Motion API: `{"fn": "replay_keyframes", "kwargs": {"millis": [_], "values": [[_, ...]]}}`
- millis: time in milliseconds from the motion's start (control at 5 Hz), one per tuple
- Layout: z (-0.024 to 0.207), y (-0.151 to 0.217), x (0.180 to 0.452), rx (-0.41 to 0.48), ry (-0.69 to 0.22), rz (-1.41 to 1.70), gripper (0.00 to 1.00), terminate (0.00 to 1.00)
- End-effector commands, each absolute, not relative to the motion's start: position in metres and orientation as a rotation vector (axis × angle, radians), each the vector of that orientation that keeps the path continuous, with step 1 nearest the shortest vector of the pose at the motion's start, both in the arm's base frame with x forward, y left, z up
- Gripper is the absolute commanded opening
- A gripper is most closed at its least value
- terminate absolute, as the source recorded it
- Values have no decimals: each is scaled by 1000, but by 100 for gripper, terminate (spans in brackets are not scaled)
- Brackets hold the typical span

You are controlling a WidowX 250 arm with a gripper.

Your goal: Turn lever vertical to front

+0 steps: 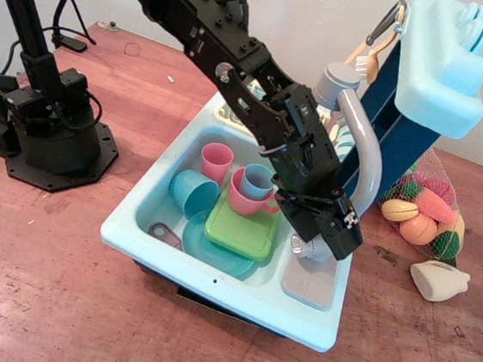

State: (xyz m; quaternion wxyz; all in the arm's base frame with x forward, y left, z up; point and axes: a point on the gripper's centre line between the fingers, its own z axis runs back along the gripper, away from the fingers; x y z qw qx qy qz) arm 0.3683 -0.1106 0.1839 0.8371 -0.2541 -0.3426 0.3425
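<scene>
The toy tap's round grey base (307, 252) stands on the right rim of the light blue sink (133, 221), with the tall curved grey spout (365, 155) rising behind it. My black gripper (333, 234) is low over that base, touching or just above it, and points down to the right. The lever itself is hidden behind the gripper. The jaws face away from the camera, so I cannot tell whether they are open or shut.
The basin holds a pink cup (216, 159), a teal cup (190, 191), a pink mug (248, 201) and a green plate (241, 228), with a yellow rack (231, 111) behind it. A net bag of toy fruit (428, 214) and a white object (438, 280) lie to the right. A black stand (53, 127) is at left.
</scene>
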Motion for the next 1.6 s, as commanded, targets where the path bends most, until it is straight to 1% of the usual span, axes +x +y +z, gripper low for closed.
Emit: {"fn": "replay_keyframes", "kwargs": {"millis": [0,200,400,600,800,1000,1200,1400], "values": [[159,-123,370,-521,-711,771,100,0],[134,-137,381,-547,-720,805,100,0],[134,-114,356,-509,-728,856,100,0],[184,-61,313,-367,-796,870,100,0],[217,-16,302,-321,-834,870,100,0],[207,-16,301,-330,-812,884,100,0],[188,-24,299,-368,-805,905,100,0],[200,-24,299,-367,-764,875,100,0]]}}
